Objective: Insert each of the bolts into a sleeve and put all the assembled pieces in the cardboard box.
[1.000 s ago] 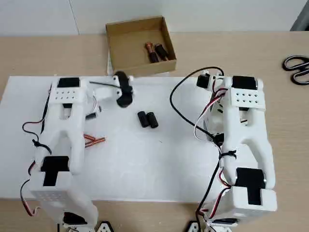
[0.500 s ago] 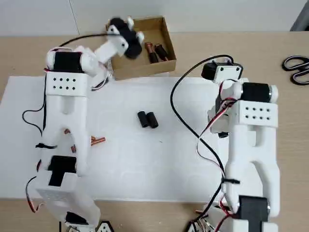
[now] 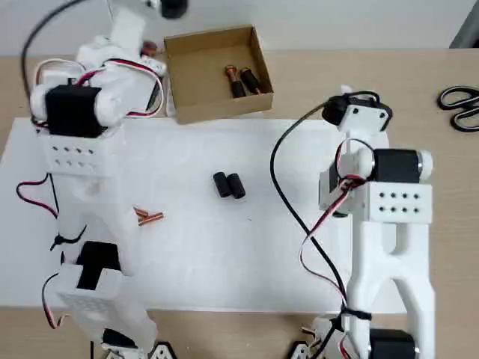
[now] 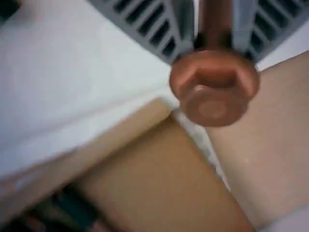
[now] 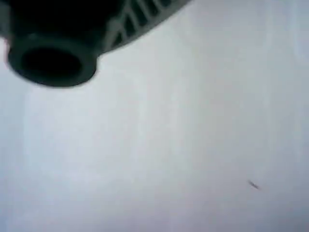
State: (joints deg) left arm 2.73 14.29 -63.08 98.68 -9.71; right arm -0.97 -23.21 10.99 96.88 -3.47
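Right now my left pincer (image 4: 214,24) is clamped on a copper bolt (image 4: 215,87) beside the cardboard box (image 3: 196,71); my right pincer (image 5: 63,24) grips a black sleeve (image 5: 50,63) above the white sheet (image 5: 193,145).

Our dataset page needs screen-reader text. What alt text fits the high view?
Two white robot arms flank a white mat on a wooden table; two black sleeves lie mid-mat and copper bolts near the left arm. Behind the mat, a cardboard box holds two assembled pieces; scissors lie at the far right.
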